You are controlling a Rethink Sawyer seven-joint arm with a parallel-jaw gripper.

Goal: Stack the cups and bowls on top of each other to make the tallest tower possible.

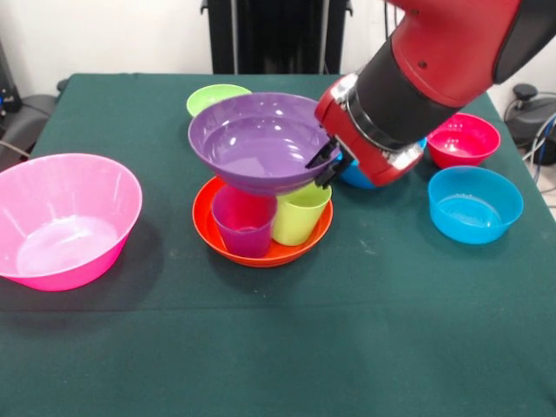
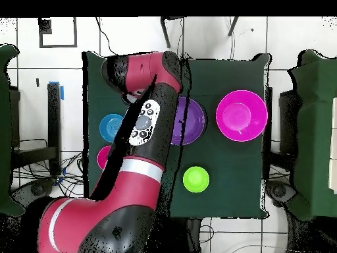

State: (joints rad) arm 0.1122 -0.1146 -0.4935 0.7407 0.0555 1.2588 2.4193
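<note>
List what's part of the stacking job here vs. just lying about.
In the job:
- purple bowl, in the gripper, above the cups
- purple cup and lime green cup, in the orange bowl
- pink bowl
- light blue bowl
- red bowl
- green bowl

Lying about:
- black stand behind the table
- cables

- Purple bowl (image 1: 259, 142) is held by the gripper above purple cup (image 1: 244, 221) and lime cup (image 1: 301, 214).
- Both cups are standing inside orange bowl (image 1: 262, 253).
</note>
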